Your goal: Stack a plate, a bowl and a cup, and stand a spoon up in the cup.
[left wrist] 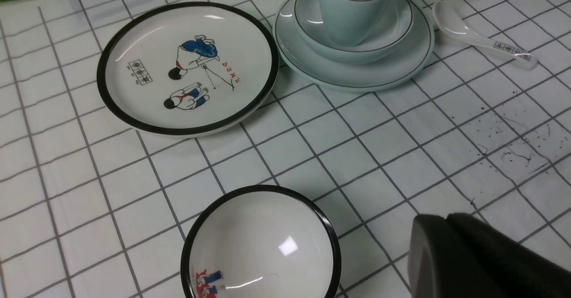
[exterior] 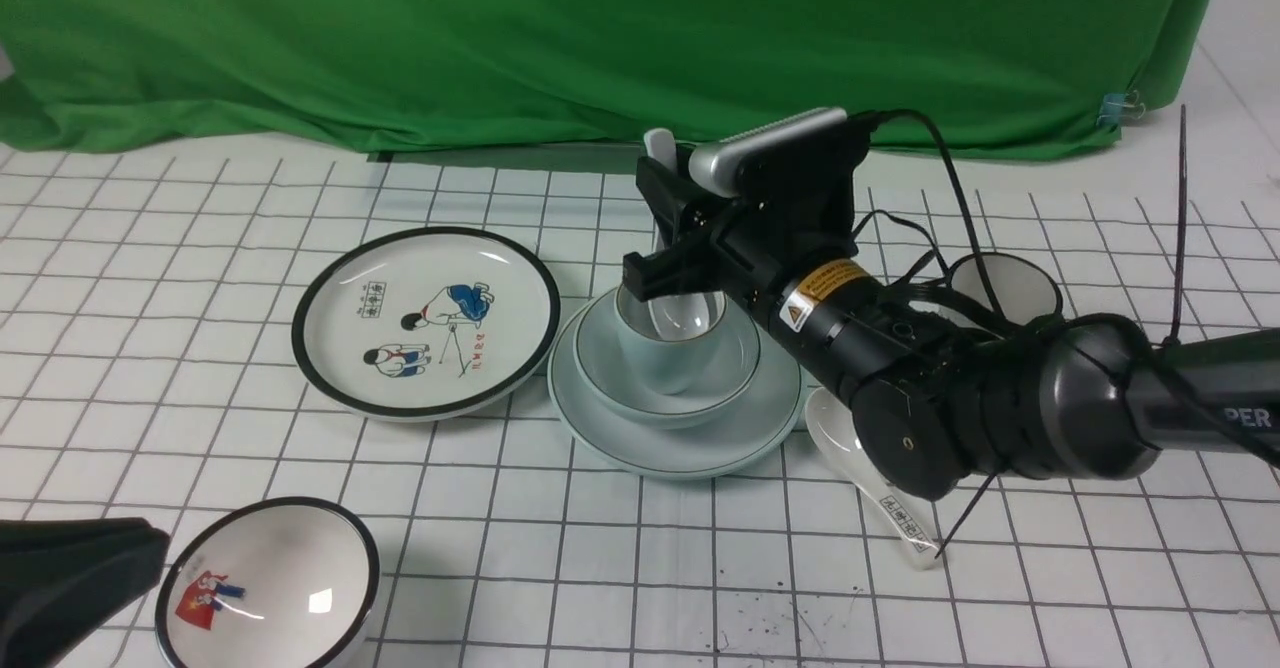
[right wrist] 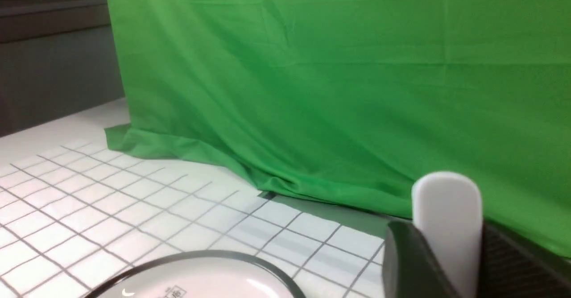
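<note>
The pale plate [exterior: 680, 453] carries the pale bowl [exterior: 745, 373], and the pale cup [exterior: 665, 358] stands in the bowl. The plain white spoon [exterior: 657, 143] stands upright with its scoop inside the cup. My right gripper [exterior: 665, 223] is above the cup, partly open around the spoon's handle [right wrist: 446, 209], which sits between the two fingers of that gripper [right wrist: 450, 249]. The left gripper [exterior: 150, 543] is well above the table at the near left, shut and empty. In the left wrist view it [left wrist: 441, 220] is far from the stacked plate [left wrist: 357, 77], bowl [left wrist: 395, 30] and cup [left wrist: 350, 19].
A black-rimmed cartoon plate [exterior: 425, 323] lies left of the stack. A black-rimmed bowl [exterior: 270, 588] sits by the left gripper. A spoon with printed characters [exterior: 885, 493] lies under the right arm, a black-rimmed cup [exterior: 1005, 288] behind it. Green cloth [exterior: 600, 38] bounds the back.
</note>
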### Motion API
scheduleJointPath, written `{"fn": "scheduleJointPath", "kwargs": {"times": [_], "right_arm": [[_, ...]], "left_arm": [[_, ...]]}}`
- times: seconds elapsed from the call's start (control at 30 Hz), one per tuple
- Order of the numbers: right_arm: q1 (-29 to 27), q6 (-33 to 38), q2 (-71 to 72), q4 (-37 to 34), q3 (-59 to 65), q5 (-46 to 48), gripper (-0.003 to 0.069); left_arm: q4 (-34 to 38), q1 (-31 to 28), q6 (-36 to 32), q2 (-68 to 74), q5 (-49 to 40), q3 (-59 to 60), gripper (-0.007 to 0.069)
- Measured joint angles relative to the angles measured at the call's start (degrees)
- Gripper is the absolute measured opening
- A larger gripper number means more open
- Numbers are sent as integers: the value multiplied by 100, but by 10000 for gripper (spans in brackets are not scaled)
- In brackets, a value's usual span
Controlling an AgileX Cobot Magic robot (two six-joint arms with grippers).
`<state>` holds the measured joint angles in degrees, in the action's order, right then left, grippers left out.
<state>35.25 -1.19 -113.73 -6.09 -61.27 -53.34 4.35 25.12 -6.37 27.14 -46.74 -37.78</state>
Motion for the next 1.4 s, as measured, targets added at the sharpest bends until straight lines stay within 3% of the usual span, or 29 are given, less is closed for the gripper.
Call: {"fn": "scheduleJointPath", "kwargs": {"times": [0.1, 0.2, 0.33, 0.37, 0.43, 0.47, 0.57, 0.67, 0.8, 1.07, 1.3, 1.4], "right_arm": [[0, 0, 43, 0, 0, -3, 293], [0, 0, 300, 0, 0, 200, 307], [0, 0, 989, 0, 4, 1071, 242], [0, 26, 1517, 14, 4, 1784, 178], [0, 119, 1767, 19, 4, 2280, 147], [0, 316, 2278, 19, 4, 2992, 90], [0, 891, 3172, 19, 4, 4408, 20], [0, 1372, 4199, 19, 43, 5522, 10], [0, 1569, 5362, 19, 503, 6262, 10], [0, 1600, 7115, 19, 1408, 7065, 27], [0, 1606, 7781, 19, 1528, 7340, 45], [0, 1606, 7931, 19, 1528, 7350, 18]], "left_arm": [[0, 0, 0, 0, 0, 0, -31], [0, 0, 0, 0, 0, 0, -31], [0, 0, 0, 0, 0, 0, -31], [0, 0, 0, 0, 0, 0, -31], [0, 0, 0, 0, 0, 0, -31], [0, 0, 0, 0, 0, 0, -31], [0, 0, 0, 0, 0, 0, -31], [0, 0, 0, 0, 0, 0, -31], [0, 0, 0, 0, 0, 0, -30], [0, 0, 0, 0, 0, 0, -29], [0, 0, 0, 0, 0, 0, -29], [0, 0, 0, 0, 0, 0, -29]]}}
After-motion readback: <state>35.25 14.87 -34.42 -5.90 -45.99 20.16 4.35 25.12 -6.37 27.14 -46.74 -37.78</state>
